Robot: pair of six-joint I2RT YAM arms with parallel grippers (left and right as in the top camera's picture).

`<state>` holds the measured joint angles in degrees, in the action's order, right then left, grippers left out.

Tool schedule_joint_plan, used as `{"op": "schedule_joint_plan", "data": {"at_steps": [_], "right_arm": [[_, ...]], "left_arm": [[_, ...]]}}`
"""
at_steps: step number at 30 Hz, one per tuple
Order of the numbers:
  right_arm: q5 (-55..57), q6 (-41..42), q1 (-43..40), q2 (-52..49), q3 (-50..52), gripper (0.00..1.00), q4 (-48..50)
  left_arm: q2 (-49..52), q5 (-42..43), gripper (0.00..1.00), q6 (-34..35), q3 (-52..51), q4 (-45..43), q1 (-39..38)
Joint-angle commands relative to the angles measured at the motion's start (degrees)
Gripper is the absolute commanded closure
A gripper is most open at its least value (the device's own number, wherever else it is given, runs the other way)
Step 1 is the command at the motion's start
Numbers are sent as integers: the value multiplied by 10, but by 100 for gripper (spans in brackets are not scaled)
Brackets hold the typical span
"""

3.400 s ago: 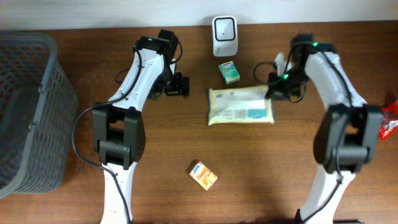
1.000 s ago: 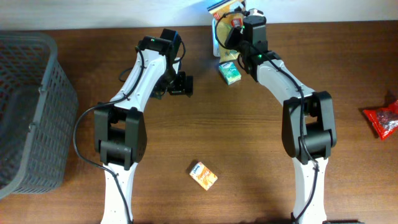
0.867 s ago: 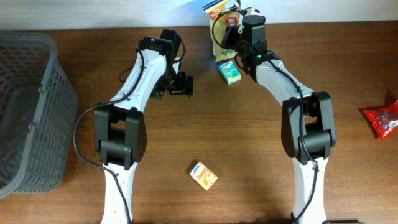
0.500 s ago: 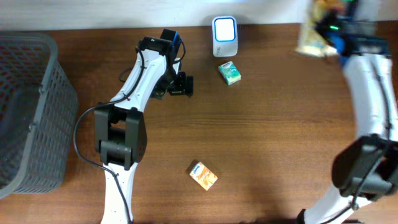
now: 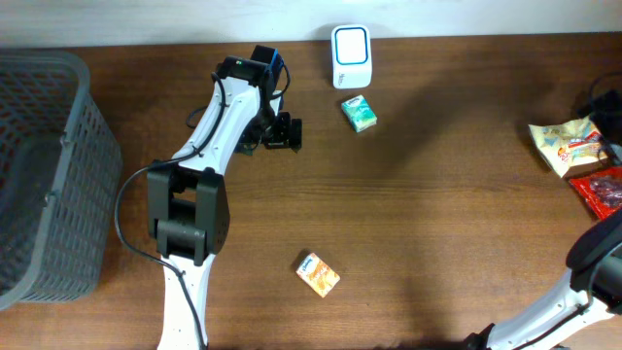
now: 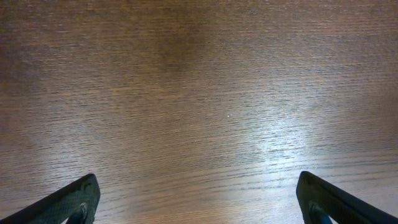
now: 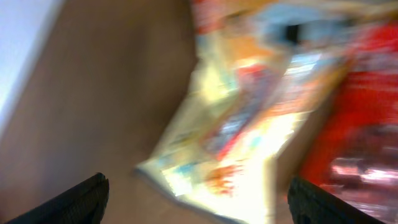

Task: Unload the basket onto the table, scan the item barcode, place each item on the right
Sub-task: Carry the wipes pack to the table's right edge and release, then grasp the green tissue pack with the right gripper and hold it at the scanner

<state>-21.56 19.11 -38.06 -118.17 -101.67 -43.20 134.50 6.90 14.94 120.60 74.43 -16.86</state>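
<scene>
Your right gripper [image 7: 202,204] hangs wide-jawed over the yellow printed snack pouch [image 5: 567,146], far right of the white barcode scanner [image 5: 350,56]. The small green box [image 5: 360,114] lies just in front of the scanner, nearer your left gripper [image 5: 284,133], likewise wide and empty.

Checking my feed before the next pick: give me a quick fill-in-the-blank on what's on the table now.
The small box nearest the scanner is ____.
The yellow snack bag lies beside a ____ packet.
The left fingers stand ____, gripping nothing, over the table.
Missing: green; red; open.
</scene>
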Motion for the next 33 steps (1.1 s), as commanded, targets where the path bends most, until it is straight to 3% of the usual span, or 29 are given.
{"op": "schedule_joint_plan", "data": {"at_steps": [1,3,8,10,16,20,23,24,25,28,31,33], "right_arm": [[-232,-61,64,41,2,8,-3],[-222,-150,150,39,2,9,-33],[32,-156,369,-5,2,10,-8],[61,-155,440,-52,2,32,38],[44,-157,481,-129,2,35,150],[73,-157,480,-167,2,52,163],[66,-152,473,-169,2,73,158],[56,-153,473,-169,2,81,151],[43,-152,473,-169,2,96,139],[-69,-126,472,-147,-10,96,85],[-341,-122,448,-115,-28,96,56],[-472,-63,407,-115,-28,96,57]], "left_arm": [[-4,4,1,-9,2,0,0],[-4,4,1,-9,2,0,0],[-4,4,1,-9,2,11,0],[-4,4,1,-9,2,17,0],[-4,4,1,-9,2,13,0],[-4,4,1,-9,2,13,0],[-4,4,1,-9,2,11,0],[-4,4,1,-9,2,10,0],[-4,4,1,-9,2,10,0],[-4,4,1,-9,2,10,0],[-4,4,1,-9,2,11,0],[-4,4,1,-9,2,11,0]]}}
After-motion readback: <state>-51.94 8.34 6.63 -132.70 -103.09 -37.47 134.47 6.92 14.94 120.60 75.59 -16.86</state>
